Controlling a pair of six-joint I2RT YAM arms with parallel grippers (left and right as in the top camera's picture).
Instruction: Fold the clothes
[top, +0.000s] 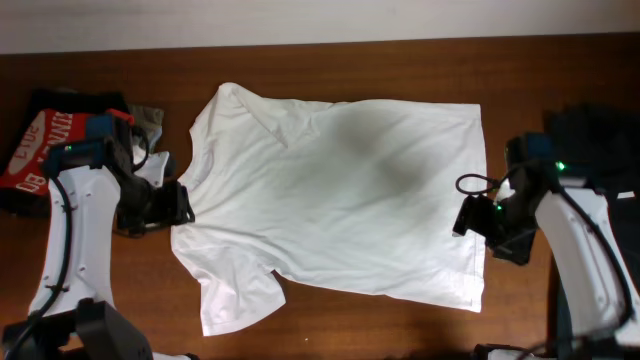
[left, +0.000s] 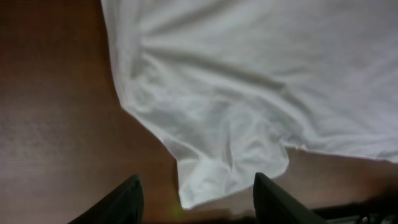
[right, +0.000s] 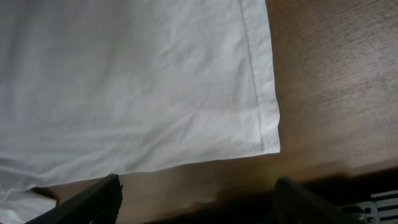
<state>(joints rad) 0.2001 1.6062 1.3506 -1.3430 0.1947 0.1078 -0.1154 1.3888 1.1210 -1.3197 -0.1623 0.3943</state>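
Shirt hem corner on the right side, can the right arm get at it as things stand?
Probably yes. The right gripper hangs open just short of the white shirt's hem corner, with only bare table between.

I see the white shirt (top: 340, 190) lying unfolded and nearly flat across the middle of the counter (top: 330, 335). It is softly wrinkled, with one sleeve (top: 235, 300) rumpled toward the counter's near edge. The dim patch mid-fabric is probably shadow.

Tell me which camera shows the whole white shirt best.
Overhead: the white shirt lies spread out, both sleeves visible. The left wrist view shows only a rumpled edge; the right wrist view only a hem corner.
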